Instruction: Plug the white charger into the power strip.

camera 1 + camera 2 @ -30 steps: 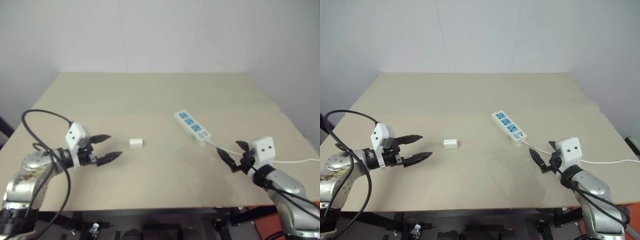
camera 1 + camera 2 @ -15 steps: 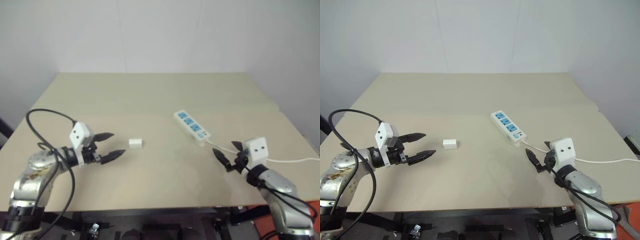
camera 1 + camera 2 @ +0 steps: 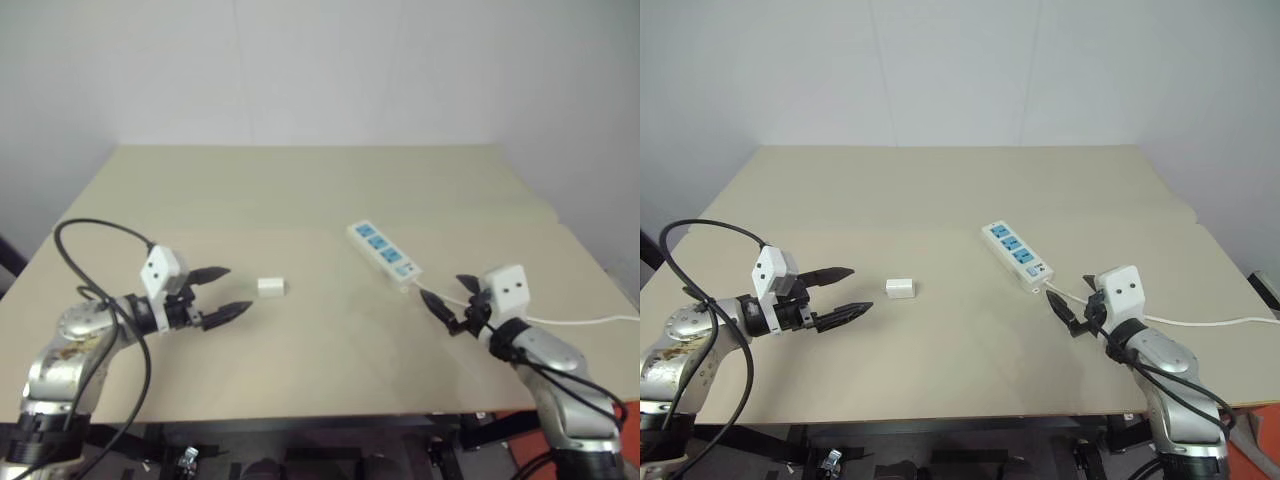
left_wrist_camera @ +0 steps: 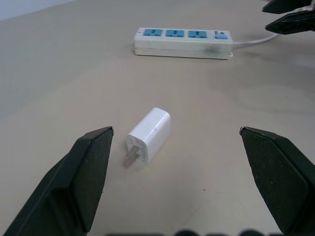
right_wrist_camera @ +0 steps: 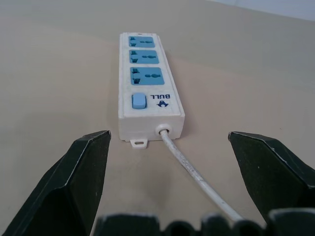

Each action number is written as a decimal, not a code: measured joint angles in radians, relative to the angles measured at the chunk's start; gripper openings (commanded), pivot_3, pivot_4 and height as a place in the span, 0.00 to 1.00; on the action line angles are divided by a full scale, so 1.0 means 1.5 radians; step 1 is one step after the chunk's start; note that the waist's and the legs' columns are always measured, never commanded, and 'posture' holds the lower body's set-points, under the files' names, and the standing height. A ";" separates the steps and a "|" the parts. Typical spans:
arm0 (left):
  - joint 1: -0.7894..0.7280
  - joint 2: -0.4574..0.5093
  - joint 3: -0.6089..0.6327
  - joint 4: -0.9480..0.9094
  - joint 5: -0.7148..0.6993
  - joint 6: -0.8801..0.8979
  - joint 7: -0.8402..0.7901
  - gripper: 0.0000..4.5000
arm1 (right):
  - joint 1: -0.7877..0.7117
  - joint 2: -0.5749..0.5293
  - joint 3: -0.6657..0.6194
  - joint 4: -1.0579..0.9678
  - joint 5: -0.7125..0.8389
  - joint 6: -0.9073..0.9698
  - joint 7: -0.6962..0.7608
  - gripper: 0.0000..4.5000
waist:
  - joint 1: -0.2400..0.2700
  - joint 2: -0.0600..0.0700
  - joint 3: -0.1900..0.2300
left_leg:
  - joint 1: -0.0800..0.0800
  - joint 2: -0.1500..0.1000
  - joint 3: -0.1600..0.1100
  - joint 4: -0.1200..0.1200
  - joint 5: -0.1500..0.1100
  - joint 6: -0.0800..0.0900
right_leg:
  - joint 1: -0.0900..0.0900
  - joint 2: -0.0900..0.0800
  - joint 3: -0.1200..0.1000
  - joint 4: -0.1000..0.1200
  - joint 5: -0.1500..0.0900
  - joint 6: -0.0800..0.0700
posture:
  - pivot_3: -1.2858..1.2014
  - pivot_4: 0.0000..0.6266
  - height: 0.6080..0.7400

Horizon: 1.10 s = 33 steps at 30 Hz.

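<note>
The white charger [image 4: 150, 133] was seen lying on its side on the counter [image 3: 300, 190], prongs toward the left gripper [image 3: 222, 294], which was held just short of it w/ fingers wide apart and nothing between them. The power strip [image 3: 384, 250] lay well apart from the charger, toward the right side of the counter, set at a slant, all three blue sockets empty, cable [image 5: 194, 172] trailing off toward the right edge. The right gripper [image 3: 1072, 308] was held near the strip's switch end, over the cable, fingers spread apart, nothing held. Step in hand was judged to be the approach: charger not yet picked up, strip not yet steadied. Next move prob. called for the left gripper to be brought fwd around the charger body & closed on its sides, prongs left free; the strip would likely need to be pinned by the right gripper before insertion.
</note>
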State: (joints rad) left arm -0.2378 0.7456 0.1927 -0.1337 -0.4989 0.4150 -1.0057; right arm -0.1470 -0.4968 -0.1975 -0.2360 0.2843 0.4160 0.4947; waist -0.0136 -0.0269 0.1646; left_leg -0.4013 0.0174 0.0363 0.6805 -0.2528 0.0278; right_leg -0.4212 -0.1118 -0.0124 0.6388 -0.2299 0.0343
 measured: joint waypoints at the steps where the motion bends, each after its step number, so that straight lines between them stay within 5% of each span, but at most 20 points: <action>1: -0.002 0.000 0.000 0.000 -0.001 0.000 -0.003 1.00 | -0.014 0.000 0.006 0.015 -0.005 -0.003 0.001 0.99 | -0.001 0.000 0.000 | 0.000 0.000 0.000 0.000 0.000 0.000 | 0.000 0.000 0.000 0.000 0.000 0.000 | 0.52 0.24 1.00; 21: -0.069 -0.018 -0.040 0.012 -0.009 -0.001 -0.046 1.00 | -0.320 0.088 0.074 0.507 -0.082 -0.214 -0.010 0.99 | -0.004 0.000 0.000 | 0.000 0.000 0.001 0.000 0.000 -0.001 | 0.000 0.000 0.000 0.001 0.000 0.000 | 0.52 0.24 1.00; 33: -0.064 -0.016 -0.038 0.014 -0.009 -0.003 -0.051 1.00 | -0.316 0.118 0.080 0.515 -0.073 -0.236 0.024 0.99 | -0.005 0.000 0.000 | 0.000 0.000 0.001 0.000 0.000 -0.001 | 0.000 0.000 0.000 0.002 0.000 0.000 | 0.52 0.24 1.00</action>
State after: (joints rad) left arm -0.3341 0.7222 0.1359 -0.1134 -0.5121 0.4104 -1.0825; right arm -0.6213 -0.3199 -0.0777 0.5370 0.1751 0.0624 0.5307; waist -0.0208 -0.0268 0.1646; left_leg -0.4018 0.0178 0.0371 0.6802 -0.2521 0.0266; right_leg -0.4216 -0.1119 -0.0119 0.6413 -0.2298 0.0341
